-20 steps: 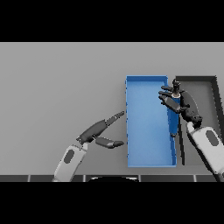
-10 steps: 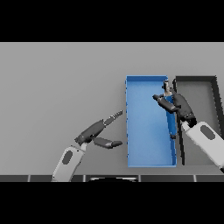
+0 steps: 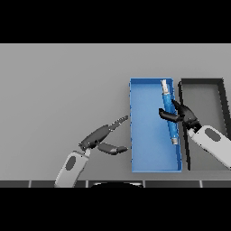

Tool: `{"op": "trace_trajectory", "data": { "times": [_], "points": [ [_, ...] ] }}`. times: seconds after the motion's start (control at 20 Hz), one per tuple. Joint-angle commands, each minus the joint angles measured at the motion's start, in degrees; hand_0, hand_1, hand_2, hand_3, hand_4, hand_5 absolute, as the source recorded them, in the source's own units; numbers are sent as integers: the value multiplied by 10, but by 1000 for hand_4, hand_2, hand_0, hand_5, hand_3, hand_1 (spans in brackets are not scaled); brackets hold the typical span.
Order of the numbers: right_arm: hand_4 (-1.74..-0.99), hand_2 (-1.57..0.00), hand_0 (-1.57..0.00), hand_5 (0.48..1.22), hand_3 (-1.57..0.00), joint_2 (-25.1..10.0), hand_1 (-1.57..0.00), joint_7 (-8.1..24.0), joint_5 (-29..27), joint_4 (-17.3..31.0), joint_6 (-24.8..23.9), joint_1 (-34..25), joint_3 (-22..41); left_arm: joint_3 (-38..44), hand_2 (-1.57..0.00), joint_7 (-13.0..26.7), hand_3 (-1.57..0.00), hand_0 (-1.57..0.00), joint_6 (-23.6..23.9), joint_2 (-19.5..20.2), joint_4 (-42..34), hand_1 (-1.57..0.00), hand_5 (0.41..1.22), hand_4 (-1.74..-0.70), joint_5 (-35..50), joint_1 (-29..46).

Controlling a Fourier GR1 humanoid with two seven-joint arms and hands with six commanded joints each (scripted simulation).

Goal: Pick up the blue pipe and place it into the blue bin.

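The robot's right hand (image 3: 180, 115) is curling its dark fingers and thumb round the middle of the long, thin blue pipe with pale end caps (image 3: 169, 113), so the pipe is lying directly within the grasp, its length running out past the fingers on both sides. Its long axis is running nearly parallel to the right wall of the shallow rectangular blue bin (image 3: 149, 167), tilted only slightly, with the far pale end reaching beyond the fingertips toward the bin's far rim and the near end trailing back toward the wrist. The pipe is showing inside the bin's outline, close against its right wall (whether it is touching the floor or hanging just above it, I cannot tell). Just beyond the right hand's knuckle side sits a dark grey rectangular tray (image 3: 203, 82), alongside the bin. The left hand (image 3: 101, 137) is resting on the grey table (image 3: 58, 90) well apart from the pipe, fingers straight and spread from the thumb, tips pointing toward the bin's left wall; the right hand is plainly the nearer one. Compared with half a second ago, the pipe, then partly hidden in the grasp, is now showing at full length inside the bin. The left hand has hardly changed. Letting go looks like the remaining step.
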Motion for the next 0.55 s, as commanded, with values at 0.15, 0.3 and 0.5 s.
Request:
{"op": "trace_trajectory", "data": {
  "times": [0.15,0.3,0.5],
  "points": [
    [-1022,-11,-13,672,-6,-3,-11,0,-9,8,0,-19,21,7,1,5,1,1,0,2,3,1,431,-887,2,-9],
    [-1022,-5,-6,661,-3,-5,-5,0,-18,0,2,-28,28,2,1,5,1,1,3,-1,7,1,431,-885,-3,-6],
    [-1022,-5,-6,643,-3,1,-5,0,-19,5,3,-38,34,-7,1,-2,1,1,5,-6,-1,1,431,-885,-5,8]
  ]
}}
